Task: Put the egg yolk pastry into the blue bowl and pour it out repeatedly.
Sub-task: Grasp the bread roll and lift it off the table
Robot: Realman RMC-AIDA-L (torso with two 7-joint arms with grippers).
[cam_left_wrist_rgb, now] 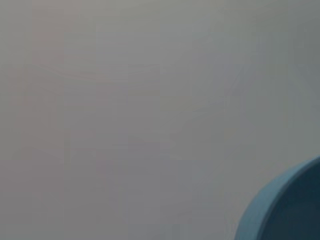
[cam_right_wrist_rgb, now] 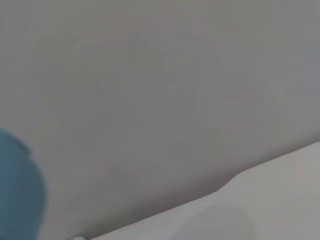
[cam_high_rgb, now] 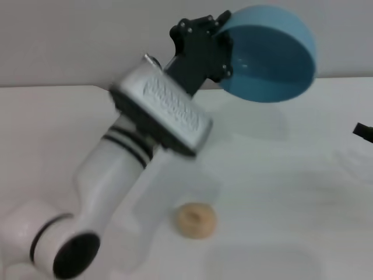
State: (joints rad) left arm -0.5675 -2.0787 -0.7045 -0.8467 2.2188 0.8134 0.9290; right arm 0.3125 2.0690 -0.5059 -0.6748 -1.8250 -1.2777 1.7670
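My left gripper (cam_high_rgb: 224, 46) is raised above the far middle of the table and is shut on the rim of the blue bowl (cam_high_rgb: 271, 55). The bowl is tipped on its side with its opening facing me, and it looks empty. Part of its rim shows in the left wrist view, blue bowl (cam_left_wrist_rgb: 285, 210), and an edge of it in the right wrist view, blue bowl (cam_right_wrist_rgb: 17, 190). The egg yolk pastry (cam_high_rgb: 196, 220) lies on the table near the front, well below and in front of the bowl. Only a dark tip of my right gripper (cam_high_rgb: 364, 132) shows at the right edge.
A white table (cam_high_rgb: 291, 192) spreads under everything, with a grey wall behind it. My left arm (cam_high_rgb: 134, 163) slants from the front left up to the bowl, passing just left of the pastry.
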